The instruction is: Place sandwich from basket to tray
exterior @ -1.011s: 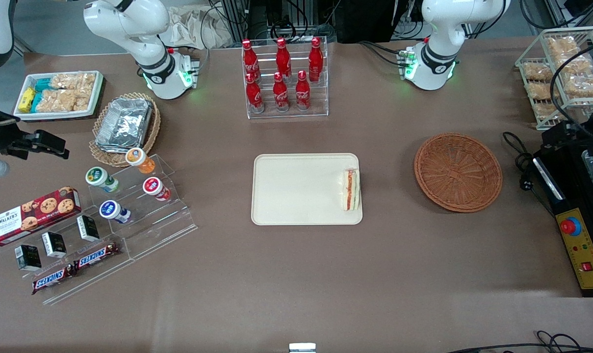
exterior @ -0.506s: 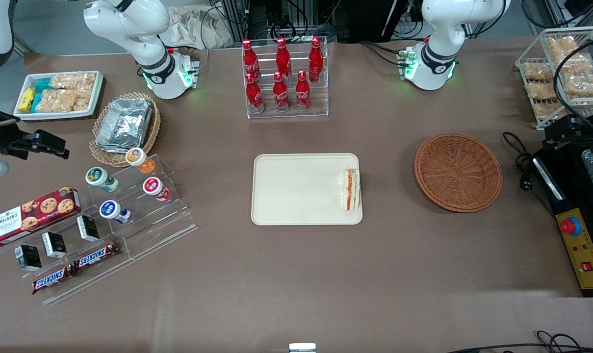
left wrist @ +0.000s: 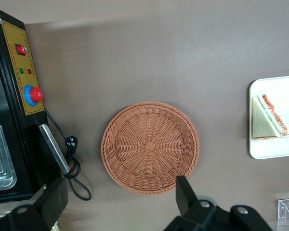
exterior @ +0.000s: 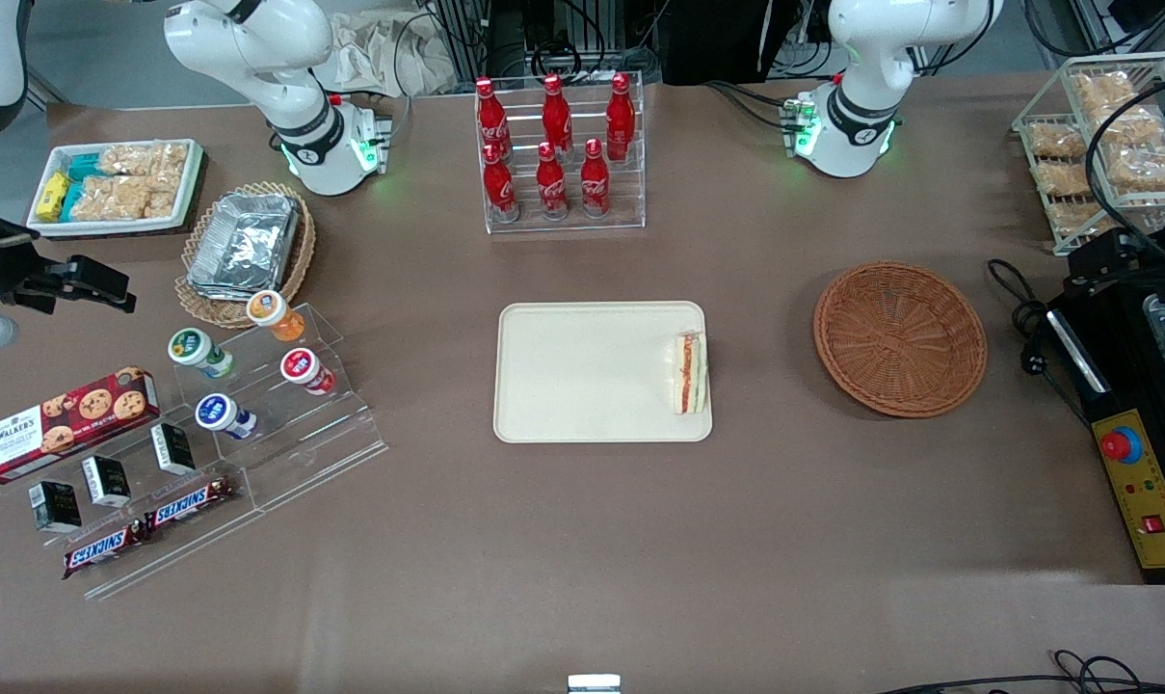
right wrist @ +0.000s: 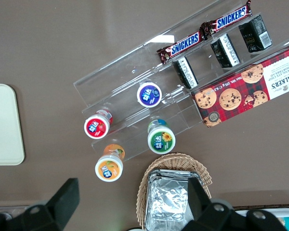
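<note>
Tray (exterior: 582,371) at table centre. Basket (exterior: 900,338) beside tray, toward working arm's end, holds nothing. Gripper (left wrist: 120,204) high above basket, pulled back toward table edge, fingers spread wide, nothing held. Sandwich (exterior: 689,372) on tray, at edge nearest basket, unmoved over last second. Placement looks done; arm retreating.

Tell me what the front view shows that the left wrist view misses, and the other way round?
Only the front view shows the cola bottles, the foil containers and the Snickers bars. Only the left wrist view shows the claw up close, open, above the table beside the basket. Both show the empty basket, the tray with the sandwich on it, and the control box.
</note>
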